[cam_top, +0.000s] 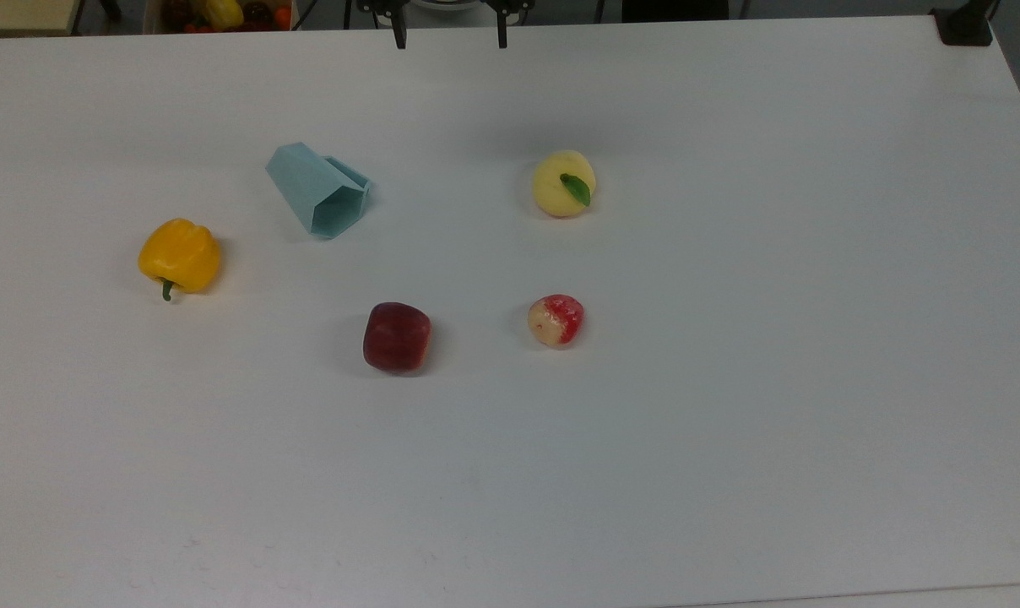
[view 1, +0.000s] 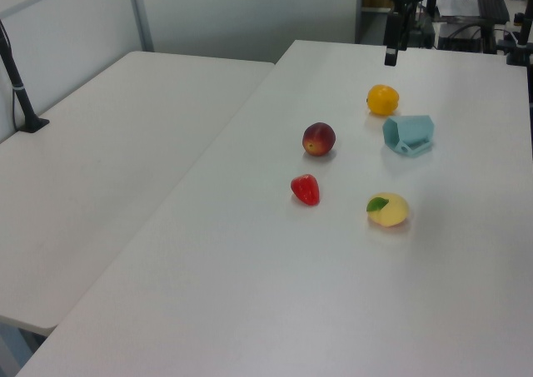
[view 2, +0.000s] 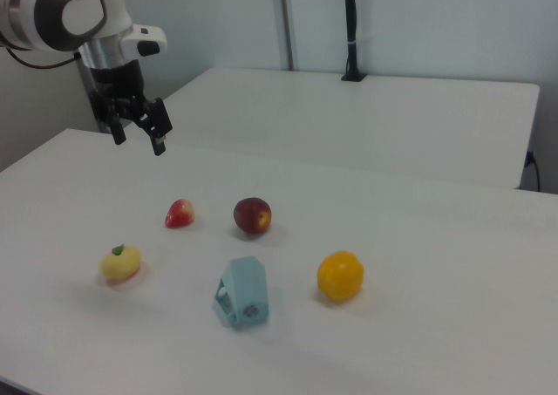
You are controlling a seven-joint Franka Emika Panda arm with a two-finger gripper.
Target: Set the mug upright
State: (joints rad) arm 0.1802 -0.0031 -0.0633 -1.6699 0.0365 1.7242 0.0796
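Top view: mug (cam_top: 320, 190) lies on its side, nothing done.
Gripper (view 2: 138, 133), fingers spread and empty, hangs well apart from it.

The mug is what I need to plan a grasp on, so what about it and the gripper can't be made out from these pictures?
- Mug handle: in the top view it lies mostly behind the body; its shape is unclear.
- Mug base: in the left view it faces away from the camera.
- Mug inside: shaded in the top view, so its depth cannot be judged.
- Gripper: the top view's upper edge cuts off all but the fingertips; the right view shows it open, above the table.
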